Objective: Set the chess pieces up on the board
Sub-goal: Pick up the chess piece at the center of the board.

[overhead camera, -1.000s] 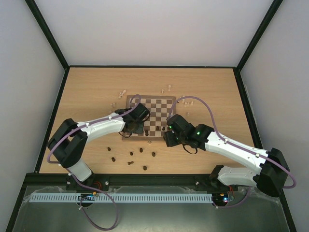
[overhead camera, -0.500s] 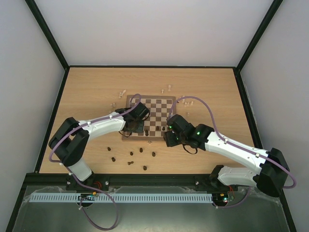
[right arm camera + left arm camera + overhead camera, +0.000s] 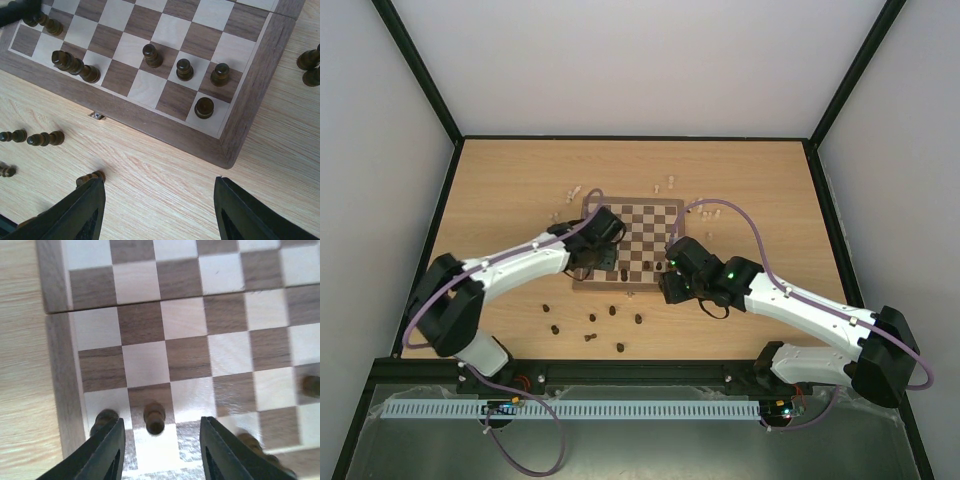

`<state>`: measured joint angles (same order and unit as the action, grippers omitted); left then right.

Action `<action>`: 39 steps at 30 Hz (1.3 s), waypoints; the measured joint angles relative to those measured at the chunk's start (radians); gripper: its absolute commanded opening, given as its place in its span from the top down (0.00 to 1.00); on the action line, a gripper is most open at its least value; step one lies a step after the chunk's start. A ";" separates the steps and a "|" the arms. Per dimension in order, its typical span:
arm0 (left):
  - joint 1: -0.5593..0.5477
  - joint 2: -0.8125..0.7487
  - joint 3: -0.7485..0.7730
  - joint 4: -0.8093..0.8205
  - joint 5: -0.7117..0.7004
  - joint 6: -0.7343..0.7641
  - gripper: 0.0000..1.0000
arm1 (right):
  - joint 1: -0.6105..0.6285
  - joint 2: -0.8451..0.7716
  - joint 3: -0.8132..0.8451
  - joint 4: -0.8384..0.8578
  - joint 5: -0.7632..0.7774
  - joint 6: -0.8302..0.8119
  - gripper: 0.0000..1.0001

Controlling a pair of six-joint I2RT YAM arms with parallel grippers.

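Observation:
The board [image 3: 645, 225] lies mid-table. My left gripper [image 3: 598, 250] is open over its near left corner. In the left wrist view the board [image 3: 185, 320] fills the frame, and a dark pawn [image 3: 154, 417] stands between my open left gripper [image 3: 160, 455], untouched. Two other dark pieces [image 3: 105, 417] [image 3: 250, 442] sit close to each finger. My right gripper [image 3: 160, 215] is open and empty over the tabletop, just in front of the board's near right corner [image 3: 230, 150]. Several dark pieces [image 3: 184, 69] stand there.
Loose dark pieces [image 3: 592, 318] lie on the tabletop in front of the board, one next to my right gripper's left finger [image 3: 92, 176]. Two more dark pieces [image 3: 307, 60] lie right of the board. Pale cream pieces [image 3: 575, 190] [image 3: 672, 183] lie behind it.
My left gripper has shifted a little toward the far side over the board's left edge, and its elbow has drawn back to the left. The right arm has not moved.

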<state>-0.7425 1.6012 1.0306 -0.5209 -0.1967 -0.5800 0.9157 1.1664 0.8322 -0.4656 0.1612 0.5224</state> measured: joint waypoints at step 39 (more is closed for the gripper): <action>-0.277 -0.268 -0.406 0.000 0.069 -0.322 0.68 | 0.000 0.000 -0.006 0.001 -0.017 -0.007 0.40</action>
<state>-1.0191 1.3331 0.6243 -0.5209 -0.1272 -0.9016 0.9154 1.1667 0.8257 -0.4648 0.1444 0.5156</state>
